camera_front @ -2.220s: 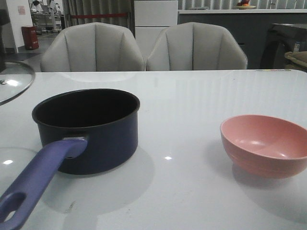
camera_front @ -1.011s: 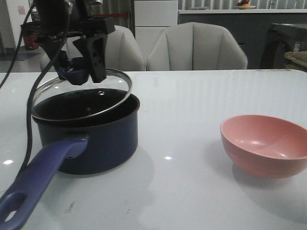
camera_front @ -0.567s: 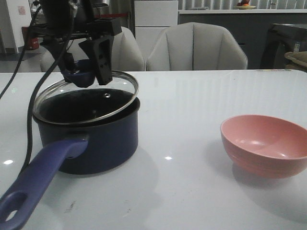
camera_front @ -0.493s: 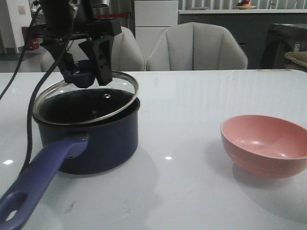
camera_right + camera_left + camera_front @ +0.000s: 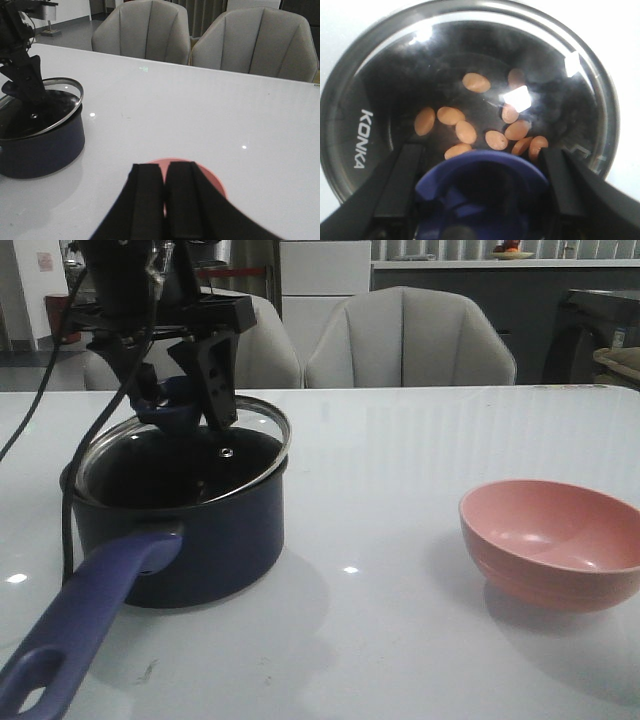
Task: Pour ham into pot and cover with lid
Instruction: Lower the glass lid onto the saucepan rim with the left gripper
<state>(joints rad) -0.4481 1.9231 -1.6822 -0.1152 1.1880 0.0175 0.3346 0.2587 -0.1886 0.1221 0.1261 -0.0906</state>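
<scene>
On the white table (image 5: 420, 440), toward its left side, stands the dark blue pot (image 5: 180, 540), its long purple-blue handle (image 5: 85, 625) reaching toward the camera. Over the pot, the left gripper (image 5: 180, 405) is closed around the blue knob (image 5: 172, 402) of the glass lid (image 5: 185, 455), one black finger (image 5: 213, 375) on either side of it. The lid sits tilted on the pot: its far edge stands a little above the pot's rim, while the near edge dips inside. The lid does not rest fully on the rim.

Seen through the glass from the left wrist camera, the ham lies on the pot's black bottom as about a dozen small orange ovals, loosely grouped near the middle. The word KONKA (image 5: 360, 138) is printed on the glass, near the silver rim (image 5: 607, 117).

Well to the right of the pot sits a pink bowl (image 5: 550, 540), upright, with nothing showing inside. The right gripper (image 5: 165, 200) hangs well above the table, back from that bowl, its two fingers pressed together with only a thin slit between them, holding nothing.

Behind the table stand two pale chairs (image 5: 405, 340).
</scene>
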